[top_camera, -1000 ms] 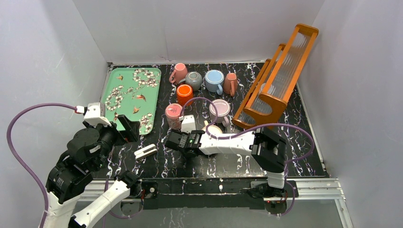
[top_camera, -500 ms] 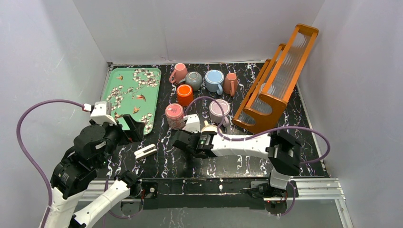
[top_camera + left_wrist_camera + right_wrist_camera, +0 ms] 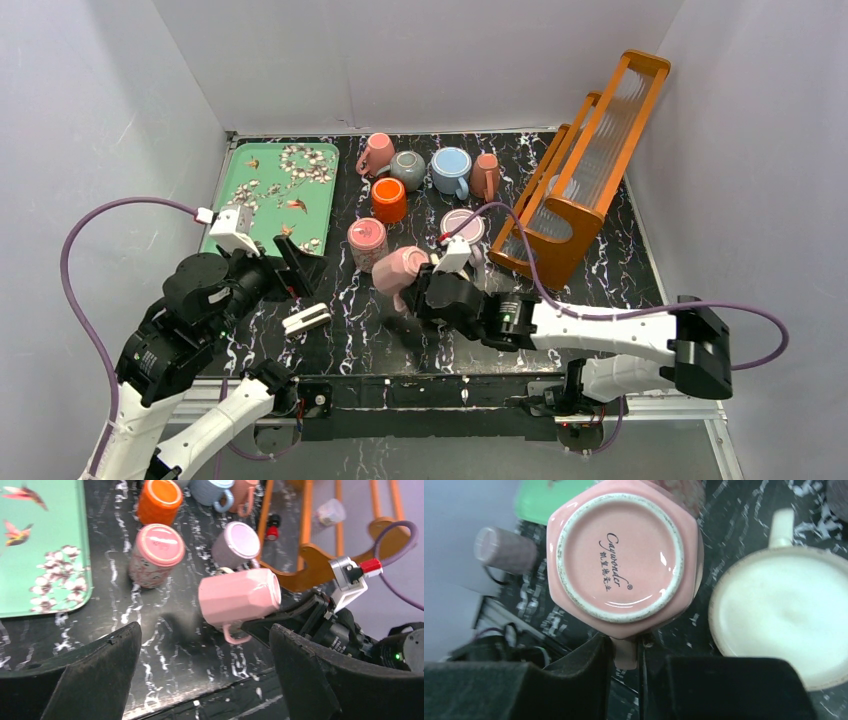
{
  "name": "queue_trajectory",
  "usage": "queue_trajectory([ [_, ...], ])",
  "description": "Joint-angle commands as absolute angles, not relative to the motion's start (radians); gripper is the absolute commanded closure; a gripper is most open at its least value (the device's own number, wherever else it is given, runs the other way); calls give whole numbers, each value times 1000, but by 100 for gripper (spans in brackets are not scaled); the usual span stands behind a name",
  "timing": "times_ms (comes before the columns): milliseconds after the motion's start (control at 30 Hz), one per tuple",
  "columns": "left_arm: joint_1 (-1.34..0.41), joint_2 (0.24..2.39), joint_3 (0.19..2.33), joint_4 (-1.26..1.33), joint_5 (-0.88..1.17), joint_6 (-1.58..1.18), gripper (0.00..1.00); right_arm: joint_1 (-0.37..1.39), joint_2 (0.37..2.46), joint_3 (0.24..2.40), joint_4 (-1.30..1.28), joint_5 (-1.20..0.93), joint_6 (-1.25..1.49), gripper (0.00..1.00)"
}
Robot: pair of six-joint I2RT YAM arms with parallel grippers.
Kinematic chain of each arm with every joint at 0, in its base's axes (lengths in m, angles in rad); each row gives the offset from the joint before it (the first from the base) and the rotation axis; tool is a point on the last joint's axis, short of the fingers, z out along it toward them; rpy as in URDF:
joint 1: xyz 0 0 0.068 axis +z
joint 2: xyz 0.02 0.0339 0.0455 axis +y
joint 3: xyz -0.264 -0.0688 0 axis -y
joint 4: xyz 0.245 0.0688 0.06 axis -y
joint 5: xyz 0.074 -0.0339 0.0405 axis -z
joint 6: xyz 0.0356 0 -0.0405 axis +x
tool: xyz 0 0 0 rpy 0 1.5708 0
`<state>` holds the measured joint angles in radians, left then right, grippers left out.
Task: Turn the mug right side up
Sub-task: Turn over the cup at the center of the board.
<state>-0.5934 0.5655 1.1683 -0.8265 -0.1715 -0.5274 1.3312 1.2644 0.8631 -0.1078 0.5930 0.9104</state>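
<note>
- Now: the pink mug (image 3: 400,268) sits at the centre of the top view, carried on its side. Its shadow falls apart from it on the black table (image 3: 350,340), so I judge it lifted clear.
- The right gripper (image 3: 626,662) is clamped on the mug's handle, one finger either side. The stamped base faces the wrist camera. The handle points downward.
- Reason for the hold, as I read it: a handle grip leaves the wrist free to roll the mug, so the half-turned pose looks like the middle of the flip. Mouth faces away to the left of the frame; a further quarter turn would bring it up.
- The left gripper (image 3: 202,650) hangs at lower left of the top view, jaws spread wide with nothing in them. It looks on at the mug, likely kept back so it stays out of the way.
- Directly under the carry, right of the wrist view: a cream mug (image 3: 784,615), base up. The floral mug (image 3: 155,555) stands inverted just beyond. Set-down needs a bare patch away from both.
</note>
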Motion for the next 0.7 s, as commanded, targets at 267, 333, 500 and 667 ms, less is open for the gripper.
queue_trajectory([
  [267, -597, 545, 1105, -621, 114, -735, 9, 1338, 1038, 852, 470, 550, 814, 99],
  [333, -598, 532, 1078, -570, 143, -768, 11, 1336, 1006, 834, 558, 517, 792, 99],
  [500, -598, 534, 1037, -451, 241, -849, 14, 1337, 984, 812, 735, 427, 781, 99],
  [667, -598, 540, 998, -316, 349, -896, 18, 1337, 1003, 831, 817, 351, 793, 99],
])
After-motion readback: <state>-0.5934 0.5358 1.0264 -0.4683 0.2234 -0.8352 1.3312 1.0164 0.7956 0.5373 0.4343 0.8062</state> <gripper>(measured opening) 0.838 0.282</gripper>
